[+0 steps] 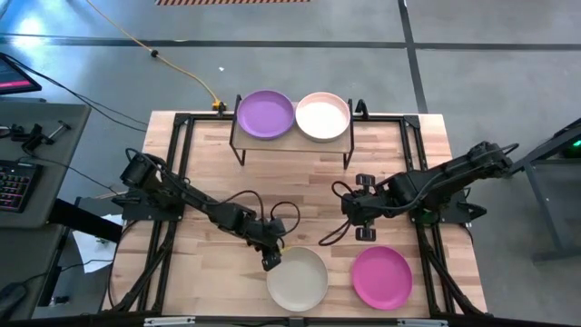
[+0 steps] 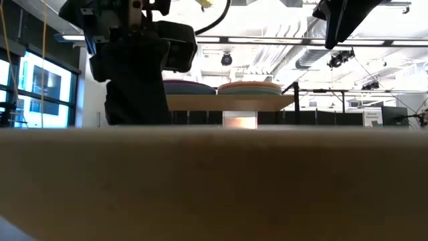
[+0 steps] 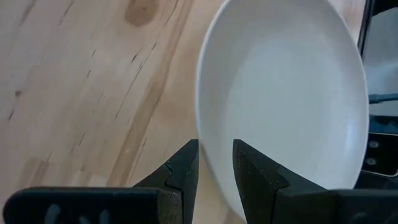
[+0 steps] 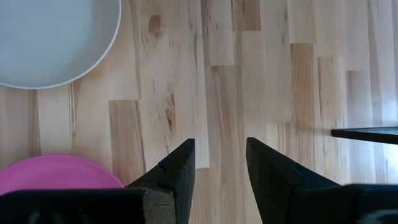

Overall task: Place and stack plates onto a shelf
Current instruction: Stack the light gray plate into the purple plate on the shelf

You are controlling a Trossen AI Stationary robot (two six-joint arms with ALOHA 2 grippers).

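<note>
The left claw [image 3: 214, 163] straddles the cream plate's [image 1: 298, 279] rim, fingers apart. The right claw [image 4: 221, 163] hangs open; the magenta plate [image 1: 382, 276] lies beside it.

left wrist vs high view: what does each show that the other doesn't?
Only the left wrist view: the left end effector with its fingers straddling the cream plate's rim, one finger on each side.

Only the high view: the shelf with purple plate and pale pink plate on top, the magenta plate, and the right end effector open above bare table.

Both: the cream plate, the left end effector and the wooden tabletop.
</note>
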